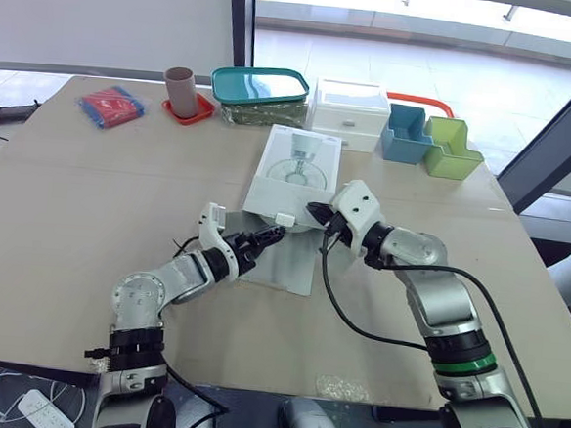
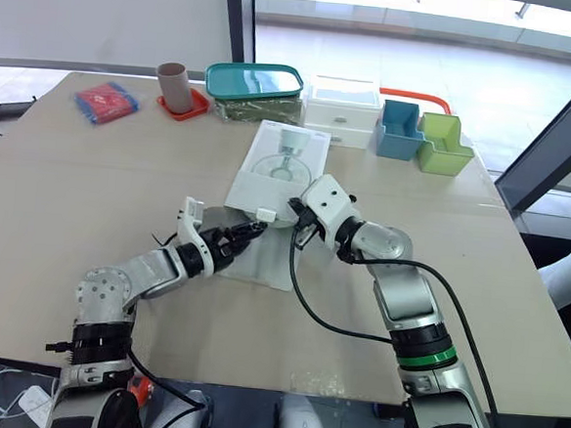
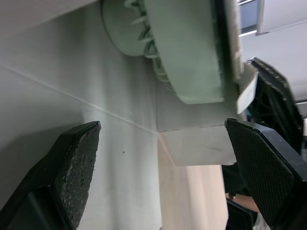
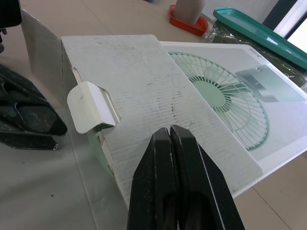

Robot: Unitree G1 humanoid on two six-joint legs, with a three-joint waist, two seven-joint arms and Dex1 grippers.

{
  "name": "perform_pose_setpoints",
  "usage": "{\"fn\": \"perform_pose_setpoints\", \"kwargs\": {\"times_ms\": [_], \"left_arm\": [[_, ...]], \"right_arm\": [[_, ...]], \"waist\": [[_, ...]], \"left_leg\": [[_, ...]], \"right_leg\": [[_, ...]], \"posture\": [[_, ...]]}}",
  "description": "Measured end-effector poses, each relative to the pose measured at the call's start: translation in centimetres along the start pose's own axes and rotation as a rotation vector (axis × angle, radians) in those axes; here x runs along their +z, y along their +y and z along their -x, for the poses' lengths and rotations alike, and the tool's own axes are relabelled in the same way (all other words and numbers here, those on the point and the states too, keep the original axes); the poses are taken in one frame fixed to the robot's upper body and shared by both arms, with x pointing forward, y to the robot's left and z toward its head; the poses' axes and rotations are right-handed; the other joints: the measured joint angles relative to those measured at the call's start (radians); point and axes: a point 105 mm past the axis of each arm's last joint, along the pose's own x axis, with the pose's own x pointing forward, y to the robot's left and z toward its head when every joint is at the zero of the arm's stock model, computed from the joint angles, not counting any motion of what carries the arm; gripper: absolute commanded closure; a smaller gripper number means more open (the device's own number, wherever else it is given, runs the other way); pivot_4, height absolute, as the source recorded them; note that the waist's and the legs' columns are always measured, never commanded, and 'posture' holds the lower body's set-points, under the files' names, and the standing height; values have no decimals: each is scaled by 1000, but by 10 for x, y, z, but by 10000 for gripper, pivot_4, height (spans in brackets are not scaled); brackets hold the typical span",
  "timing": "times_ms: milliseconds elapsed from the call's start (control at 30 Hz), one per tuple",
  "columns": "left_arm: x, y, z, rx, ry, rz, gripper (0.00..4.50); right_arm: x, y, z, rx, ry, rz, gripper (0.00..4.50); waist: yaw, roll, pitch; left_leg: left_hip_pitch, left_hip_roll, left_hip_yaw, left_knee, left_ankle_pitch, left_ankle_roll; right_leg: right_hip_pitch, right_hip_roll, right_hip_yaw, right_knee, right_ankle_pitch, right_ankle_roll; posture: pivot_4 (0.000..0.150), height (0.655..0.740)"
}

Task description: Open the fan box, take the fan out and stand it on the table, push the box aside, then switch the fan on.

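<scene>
The white fan box (image 1: 293, 170), printed with a fan picture, lies flat at the table's middle. Its near end is open, with the large flap (image 1: 287, 265) lying on the table and a small side tab (image 4: 91, 108) sticking out. The pale green fan (image 3: 192, 57) is inside the open end. My left gripper (image 1: 269, 237) is at the opening, low over the flap, its fingers (image 3: 76, 163) wide open with nothing between them. My right gripper (image 1: 315, 213) is shut and empty at the box's near right corner, with its fingertips (image 4: 178, 136) just above the box top.
Along the far edge stand a brown cup on a red coaster (image 1: 181, 89), a teal-lidded container (image 1: 260, 85), a white drawer unit (image 1: 351, 111), a blue bin (image 1: 406, 134) and a green bin (image 1: 450, 149). A red-and-blue packet (image 1: 111, 106) lies far left. A black cable (image 1: 342, 311) loops from my right wrist.
</scene>
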Motion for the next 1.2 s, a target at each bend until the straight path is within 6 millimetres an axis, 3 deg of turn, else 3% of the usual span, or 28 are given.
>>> {"fn": "perform_pose_setpoints", "kwargs": {"times_ms": [1200], "left_arm": [[-9,-9,-15,-9,32,173,740]], "right_arm": [[0,2,-1,1,-4,-5,45000]], "waist": [[0,0,0]], "left_leg": [[0,0,0,0,0,0]], "right_leg": [[0,0,0,-1,0,0]], "posture": [[1500,7400]]}}
